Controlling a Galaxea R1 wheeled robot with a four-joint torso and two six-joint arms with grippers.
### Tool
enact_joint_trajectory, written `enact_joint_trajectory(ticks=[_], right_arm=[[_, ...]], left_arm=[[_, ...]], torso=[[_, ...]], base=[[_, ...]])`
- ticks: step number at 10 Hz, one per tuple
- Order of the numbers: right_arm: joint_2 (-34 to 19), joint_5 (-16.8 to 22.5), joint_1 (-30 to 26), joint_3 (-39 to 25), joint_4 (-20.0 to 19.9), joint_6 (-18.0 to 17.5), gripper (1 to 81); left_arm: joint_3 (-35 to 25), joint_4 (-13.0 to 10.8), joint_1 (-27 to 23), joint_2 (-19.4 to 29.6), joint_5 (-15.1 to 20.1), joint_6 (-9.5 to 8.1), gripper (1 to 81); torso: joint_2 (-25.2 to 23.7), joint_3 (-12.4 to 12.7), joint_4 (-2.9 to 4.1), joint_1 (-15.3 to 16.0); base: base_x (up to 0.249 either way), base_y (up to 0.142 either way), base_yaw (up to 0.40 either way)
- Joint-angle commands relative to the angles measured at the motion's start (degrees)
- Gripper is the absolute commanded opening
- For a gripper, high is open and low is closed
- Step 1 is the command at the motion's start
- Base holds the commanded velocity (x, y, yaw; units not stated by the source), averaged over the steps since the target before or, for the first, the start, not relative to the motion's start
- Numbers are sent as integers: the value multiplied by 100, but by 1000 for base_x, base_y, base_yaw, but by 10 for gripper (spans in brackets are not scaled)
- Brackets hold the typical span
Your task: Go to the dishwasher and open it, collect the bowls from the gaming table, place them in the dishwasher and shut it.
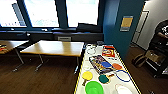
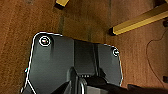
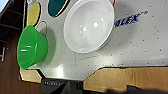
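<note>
Nearest the camera, at the near end of the white-topped table (image 1: pixel 83 75), sits a green bowl (image 1: pixel 94 87), upright. Just to its right is a white bowl (image 1: pixel 123 89), also upright, close to the green one but apart from it.

Right wrist view: both bowls seen from above, green bowl (image 3: pixel 32 47) beside white bowl (image 3: pixel 88 25), on a white dotted surface with a wooden edge (image 3: pixel 130 77). Blue lettering on the surface next to the white bowl; only the tail reads, roughly "LEX". Right gripper: fingers not discernible, cannot tell open or closed. Left wrist view: dark robot plate over brown wooden floor (image 2: pixel 20 22), with yellow table legs (image 2: pixel 140 21) above it. Left gripper: fingers likewise indiscernible, state cannot be told.

Farther along the table: yellow disc (image 1: pixel 87 75), dark green disc (image 1: pixel 103 79), orange disc (image 1: pixel 116 66), blue ring (image 1: pixel 124 75), a flat printed board with many colours (image 1: pixel 101 63), a red box (image 1: pixel 108 50) at the far end. Print on board and box not readable.

Left of the table: wooden desks (image 1: pixel 55 48) on metal legs. Far side: large windows (image 1: pixel 62 12) in dark frames. Right: blue wall with a yellow notice (image 1: pixel 126 23), text illegible. Far right: dark shelving (image 1: pixel 160 50).

Dishwasher: not located among what can be seen here.
</note>
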State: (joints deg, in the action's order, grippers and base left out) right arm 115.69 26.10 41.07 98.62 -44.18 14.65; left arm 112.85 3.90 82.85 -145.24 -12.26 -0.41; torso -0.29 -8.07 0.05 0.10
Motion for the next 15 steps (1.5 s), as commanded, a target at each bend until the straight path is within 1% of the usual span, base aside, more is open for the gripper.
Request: enact_joint_trajectory(ticks=[1, 3, 7, 8, 9, 10, 12, 13, 15], right_arm=[[-219, 396, -788, 77, -319, -172, 811], [-210, 404, -806, 383, -459, -383, 811], [-122, 422, -665, 1070, -478, -402, 811], [-26, 516, -665, 1262, -495, -402, 811], [80, 809, -735, 1475, -522, -411, 811], [159, 897, -805, 1606, -530, -411, 811], [273, 967, -972, 1782, -522, -411, 811], [343, 1072, -1043, 1791, -530, -411, 811], [458, 1081, -1140, 1835, -557, -411, 811]], left_arm=[[-70, -3, -256, 126, 268, -11, 811], [-61, -3, -256, 117, 260, -11, 811], [-61, -12, -256, 100, 260, -11, 811], [-61, -3, -256, 91, 260, -11, 811], [-61, -3, -256, 91, 260, -11, 811], [-61, -12, -256, 82, 260, -11, 811], [-8, -3, -264, 56, 260, -11, 811], [62, -3, -264, 21, 260, -11, 811], [115, -3, -264, 3, 268, -11, 811]], torso=[[0, 0, 0, 0], [0, 0, 0, 0], [0, -2, 0, 0], [0, -2, 0, 0], [0, -2, 0, 0], [0, -2, 0, 0], [0, -5, 0, 2], [0, -5, 0, 2], [0, -5, 0, 2]], base=[[0, 0, 0], [0, 0, 0], [0, 0, 0], [0, 0, 0], [0, 0, 0], [0, 0, 0], [0, 0, 0], [0, 0, 0], [0, 0, 0]])
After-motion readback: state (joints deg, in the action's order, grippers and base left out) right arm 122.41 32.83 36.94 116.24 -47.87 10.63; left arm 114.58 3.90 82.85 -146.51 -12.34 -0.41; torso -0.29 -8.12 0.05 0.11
